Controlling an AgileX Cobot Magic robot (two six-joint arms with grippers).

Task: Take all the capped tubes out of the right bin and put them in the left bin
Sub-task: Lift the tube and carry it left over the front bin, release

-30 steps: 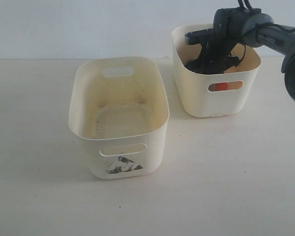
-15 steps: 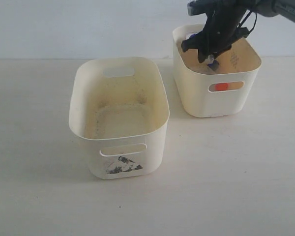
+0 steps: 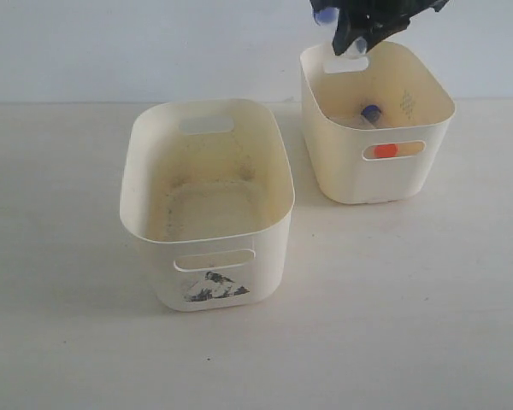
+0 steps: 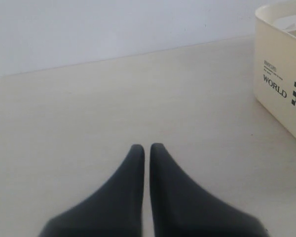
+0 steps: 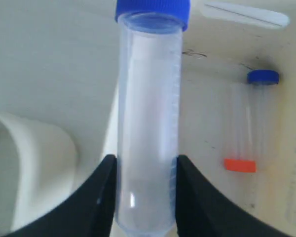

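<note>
Above the far edge of the desk, over the far rim of the right bin, the right gripper is hanging clear of the bin and clamping one of the capped tubes. This held tube is showing its blue cap beyond the dark fingers, on the side toward the desk's left edge. At the right wrist, the two fingers are pressing on either side of the tube's clear body, close to its rounded end, with the cap pointing away from the wrist.

The right bin is sitting near the far edge, toward the far right corner. Inside it a blue-capped tube is lying on the bottom, and an orange cap is showing through the handle slot of the wall nearest the front edge.

The left bin is sitting around the middle of the desk, closer to the front edge and apart from the right bin. Its mountain picture is facing the front edge and its grimy bottom is lying exposed.

The left gripper is hovering low over bare desk, its fingers closed tip to tip with only a thin line between them. A cream printed wall reading WORLD is standing off to its right; which bin it belongs to cannot be told.
</note>
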